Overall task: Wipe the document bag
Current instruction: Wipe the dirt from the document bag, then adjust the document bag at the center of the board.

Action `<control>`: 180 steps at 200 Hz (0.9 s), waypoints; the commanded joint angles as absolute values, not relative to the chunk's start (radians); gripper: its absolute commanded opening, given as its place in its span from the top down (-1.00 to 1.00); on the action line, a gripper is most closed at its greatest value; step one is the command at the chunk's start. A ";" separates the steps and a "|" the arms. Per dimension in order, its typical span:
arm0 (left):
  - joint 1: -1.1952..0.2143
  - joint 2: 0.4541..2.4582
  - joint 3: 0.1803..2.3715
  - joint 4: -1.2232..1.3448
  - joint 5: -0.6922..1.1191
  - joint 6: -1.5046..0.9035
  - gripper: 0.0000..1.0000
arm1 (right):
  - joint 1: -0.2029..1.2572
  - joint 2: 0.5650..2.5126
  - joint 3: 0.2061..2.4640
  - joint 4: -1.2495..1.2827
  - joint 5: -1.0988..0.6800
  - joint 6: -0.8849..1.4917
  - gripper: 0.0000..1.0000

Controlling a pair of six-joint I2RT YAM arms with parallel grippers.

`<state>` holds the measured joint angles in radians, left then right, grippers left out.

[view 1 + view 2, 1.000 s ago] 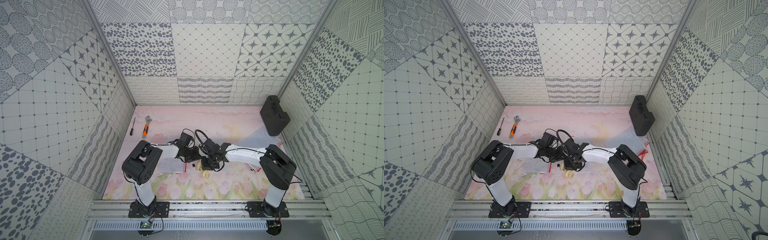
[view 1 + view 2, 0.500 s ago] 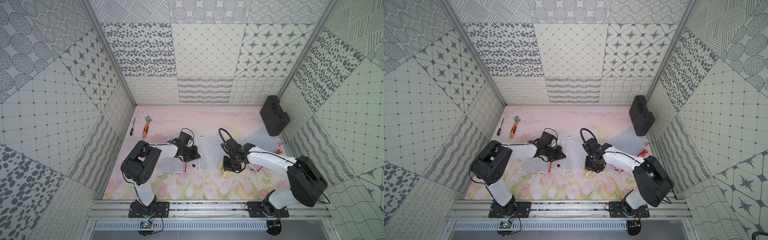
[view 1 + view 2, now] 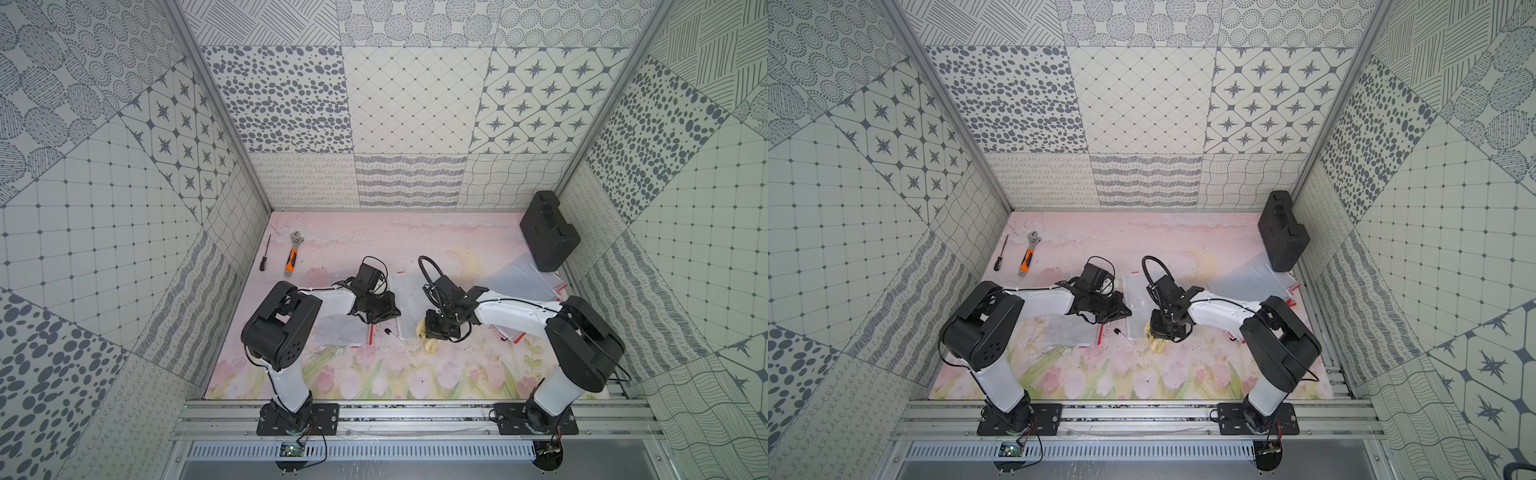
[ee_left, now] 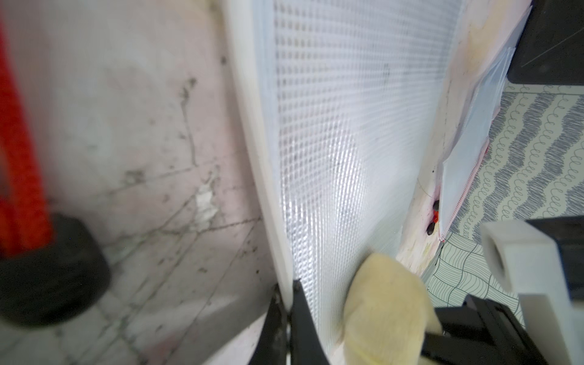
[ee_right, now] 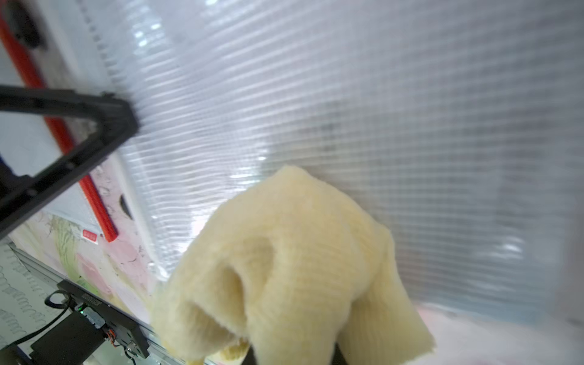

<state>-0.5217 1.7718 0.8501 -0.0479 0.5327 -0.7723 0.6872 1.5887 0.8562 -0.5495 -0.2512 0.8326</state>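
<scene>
The document bag (image 3: 409, 297) (image 3: 1138, 297), a translucent mesh sleeve with a white edge, lies flat on the mat between the two arms. My left gripper (image 3: 395, 312) (image 3: 1126, 312) (image 4: 286, 303) is shut on the bag's white edge. My right gripper (image 3: 436, 332) (image 3: 1160, 330) is shut on a pale yellow cloth (image 3: 426, 338) (image 3: 1152, 338) (image 5: 294, 252), which presses on the bag's near edge. In the right wrist view the cloth covers the jaws and the bag's mesh (image 5: 379, 110) fills the picture. The left wrist view shows the mesh (image 4: 347, 126) and the cloth (image 4: 382, 303).
A second bag with a red zip (image 3: 340, 332) lies under the left arm, with a small black piece (image 3: 388, 331) beside it. More bags are stacked at the right (image 3: 519, 276) by a black case (image 3: 548, 230). A wrench (image 3: 292, 257) and screwdriver (image 3: 265, 257) lie at the back left.
The right gripper swept the cloth to the right off the bag, then came back left onto its near edge. The left gripper has kept its hold and place.
</scene>
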 commanded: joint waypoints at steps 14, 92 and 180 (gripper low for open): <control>-0.488 1.687 0.832 -0.284 0.317 -0.697 1.00 | 0.486 1.375 0.689 -0.778 -0.161 0.740 1.00; -0.454 1.139 1.265 -1.252 -0.426 -0.608 1.00 | 0.432 1.363 0.758 -0.745 -0.234 0.720 1.00; -0.774 1.737 1.687 -1.659 -0.636 -0.674 1.00 | 0.435 1.277 0.742 -0.788 -0.204 0.716 1.00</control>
<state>-0.6323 1.5028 1.5604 -1.3312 -0.4759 -0.7036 0.4324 1.3460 0.7570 -0.7639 -0.2317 0.7246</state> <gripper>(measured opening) 0.048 0.128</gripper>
